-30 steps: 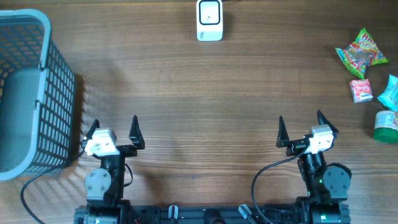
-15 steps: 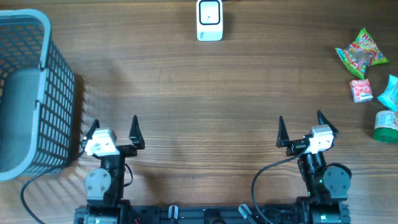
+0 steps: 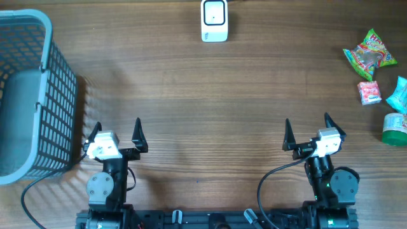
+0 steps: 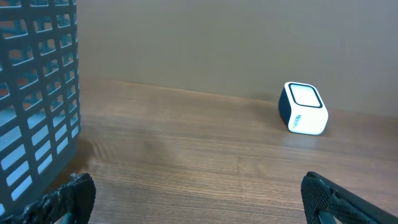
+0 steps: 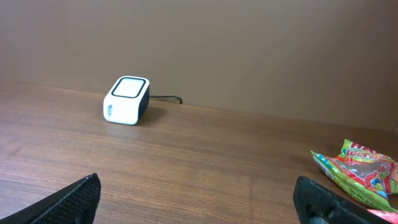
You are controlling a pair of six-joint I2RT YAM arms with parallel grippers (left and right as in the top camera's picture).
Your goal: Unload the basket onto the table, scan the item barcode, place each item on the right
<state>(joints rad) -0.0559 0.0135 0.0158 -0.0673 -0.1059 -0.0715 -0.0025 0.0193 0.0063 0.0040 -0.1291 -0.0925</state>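
Overhead, the wooden table [image 3: 210, 95] is seen with a grey mesh basket [image 3: 57, 83] set at its left edge. Both arms are stationed at the near edge: the left gripper [image 3: 117, 124] is held wide open just right of the basket, and the right gripper [image 3: 306, 119] is likewise spread wide, with nothing touched by either. The white scanner [image 3: 214, 20] is placed far centre, and the items are clustered well apart at the right edge: a green-and-red snack packet [image 3: 370, 53] farthest, then a green tub [image 3: 395, 128] nearest, a blue packet [image 3: 399, 95] and a small pink packet [image 3: 369, 93].
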